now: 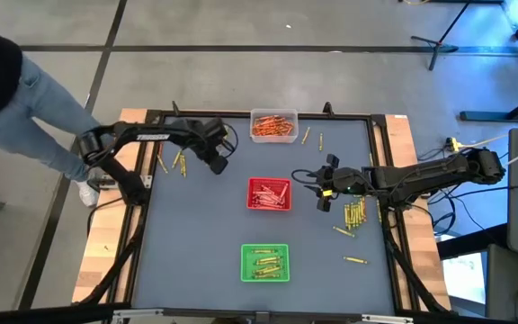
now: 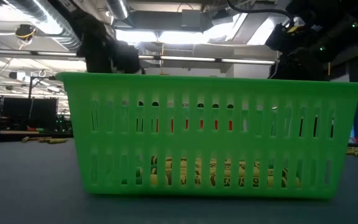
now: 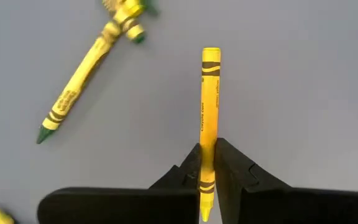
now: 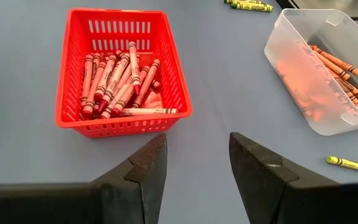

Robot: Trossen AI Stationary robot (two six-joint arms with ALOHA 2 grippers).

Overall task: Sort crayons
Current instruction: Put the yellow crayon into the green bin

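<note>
My left gripper (image 1: 218, 162) is over the table's far left part, shut on a yellow crayon (image 3: 210, 106). Other yellow-green crayons (image 3: 82, 81) lie loose on the mat beside it. My right gripper (image 1: 325, 184) hangs open right of the red tray (image 1: 269, 193), nothing between its fingers (image 4: 197, 168). The red tray (image 4: 123, 71) holds red crayons. The clear tray (image 1: 273, 125) at the far edge holds orange ones, and the green tray (image 1: 265, 262) near the front holds yellow-green ones (image 2: 210, 171). My left gripper pinches the yellow crayon between its two fingers, close to the crayon's pointed end (image 3: 207, 177). The fingers come from above, pointing steeply down. The crayon's long flat end (image 3: 211, 56) sticks out past the fingertips. I cannot tell whether it is clear of the mat.
Loose yellow-green crayons lie in a heap at the right (image 1: 355, 214), singly near the front right (image 1: 355, 260), by the clear tray (image 1: 307, 137) and at the far left (image 1: 178, 162). A person (image 1: 7, 99) stands beyond the table's left far corner.
</note>
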